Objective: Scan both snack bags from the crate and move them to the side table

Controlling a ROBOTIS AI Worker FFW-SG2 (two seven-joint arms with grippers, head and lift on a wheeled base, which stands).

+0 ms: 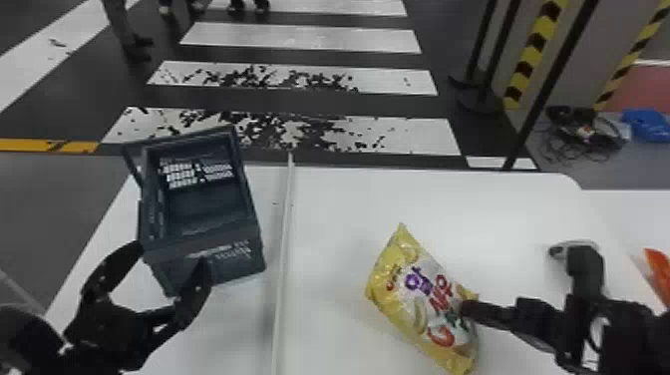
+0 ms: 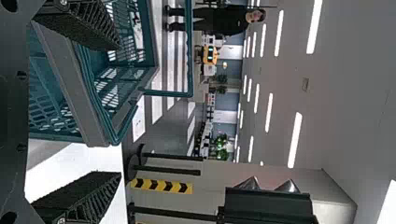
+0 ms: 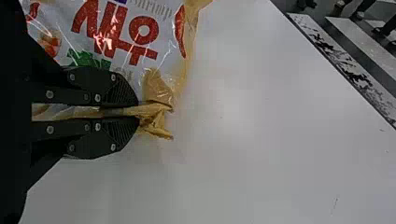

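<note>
A plump yellow and white plastic snack bag (image 1: 423,304) is lying on a smooth white table (image 1: 329,224), in the lower right part of the head view. Its crinkled film is shining, its corners are showing yellow, and red, purple and green lettering is running across its white middle. We are seeing its printed face turned upward. Its long axis is slanting from a pointed corner near the picture's centre down toward the bottom edge, right of centre.

With our black two-fingered right gripper (image 1: 466,308), we are pinching the bag's yellow edge between fingers pressed close together. Our black two-fingered left gripper (image 1: 172,264) is standing with its fingers spread wide, at the near end of an open, blue-grey plastic crate (image 1: 214,264) in the left half.

We are counting one snack bag, one crate, one white table and two grippers. One bright orange-red object (image 1: 659,272), which we are unable to identify, is showing partly at the right edge.
</note>
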